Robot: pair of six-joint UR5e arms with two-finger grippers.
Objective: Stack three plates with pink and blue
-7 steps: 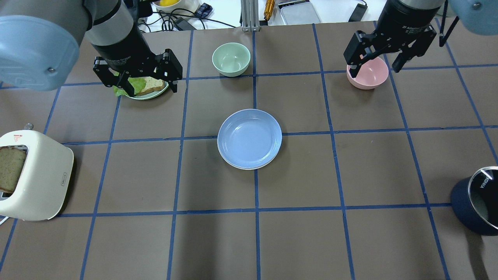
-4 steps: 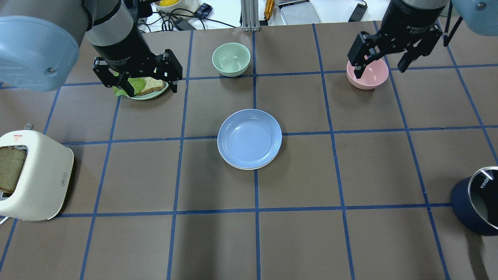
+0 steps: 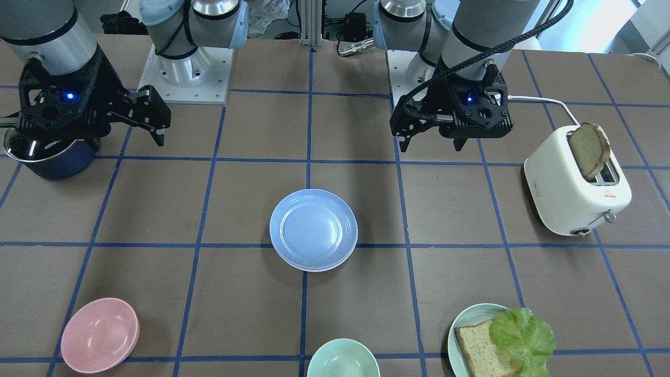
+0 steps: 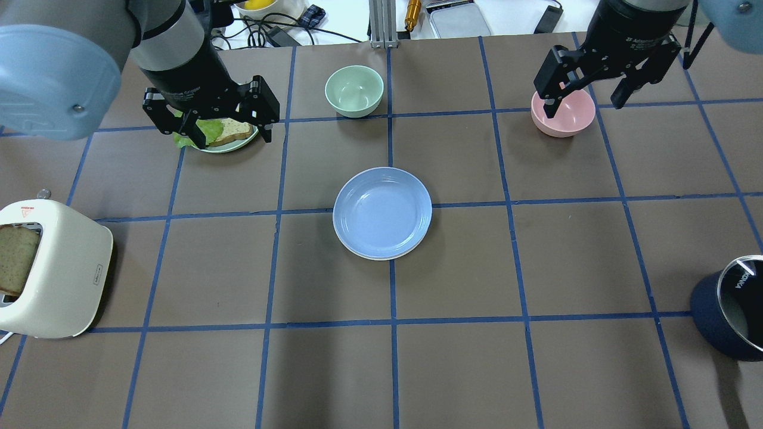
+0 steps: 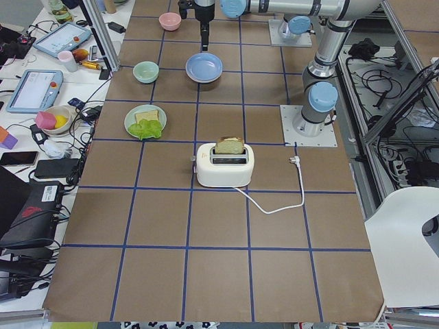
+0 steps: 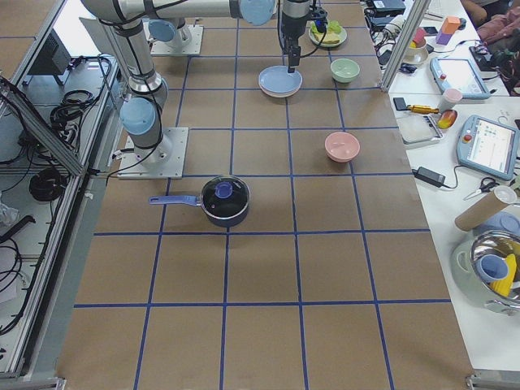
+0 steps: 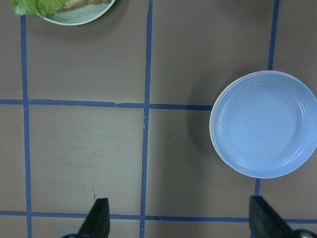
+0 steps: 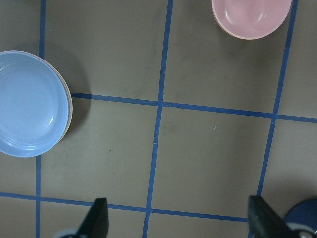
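Item: stack of plates [image 4: 382,213], blue plate [image 3: 313,228] uppermost, resting flat on the table between the two arms and touching neither. Left gripper [image 4: 231,132]: fingers spread wide, nothing between them, raised clear of the table. From it the stack lies inward and slightly ahead; its wrist view puts the stack [image 7: 265,124] just beyond the inner finger. Right gripper [image 4: 585,106]: likewise spread and empty, raised, with the stack [image 8: 30,104] inward and ahead of it, and well apart. The left gripper looks the nearer of the two. Long axis: none, as the plates are round, so any rim point should serve equally. By this layout the stacking appears done and neither arm needs to reach in. Difference between views: overhead shows only a pale sliver under the blue plate, while the front-facing view shows a pink-tinged lower rim [image 3: 314,269] there; the layers beneath cannot be counted with certainty. Also present: pink bowl [image 8: 251,17], ahead of the right gripper.
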